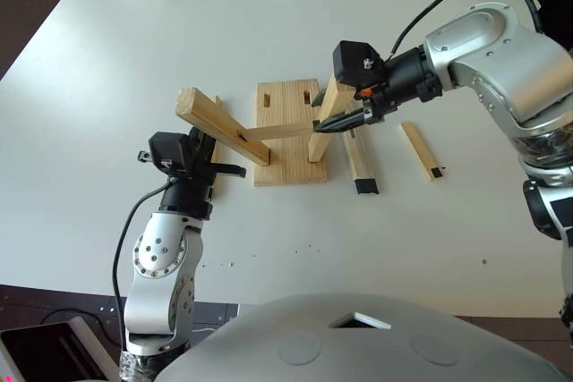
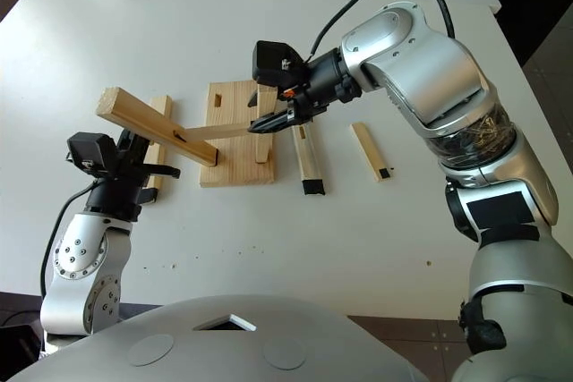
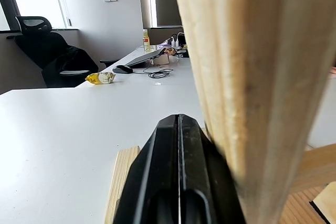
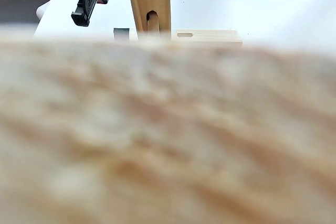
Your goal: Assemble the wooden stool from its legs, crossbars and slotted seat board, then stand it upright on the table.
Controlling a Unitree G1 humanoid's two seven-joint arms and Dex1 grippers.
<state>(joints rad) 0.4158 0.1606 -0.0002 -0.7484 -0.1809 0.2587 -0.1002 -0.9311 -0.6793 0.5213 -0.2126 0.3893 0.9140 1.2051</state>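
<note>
Right gripper (image 1: 347, 120): clamps upright leg (image 1: 333, 96).
Left gripper (image 1: 228, 169): fingers together, bracing tilted leg (image 1: 215, 121).
Advice: seat crossbar (image 1: 279, 131) squarely, push slowly.

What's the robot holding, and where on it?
The right gripper pinches one wooden leg near its middle. The left gripper is shut beside the other leg, holding nothing.

Two tilted legs (image 1: 215, 123) with crossbar (image 1: 279, 132) over flat seat board (image 1: 288, 169)

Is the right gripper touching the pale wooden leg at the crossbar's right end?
Touching. In the left eye view the right gripper clamps its black fingers across the pale wooden leg, with no gap showing.
</note>
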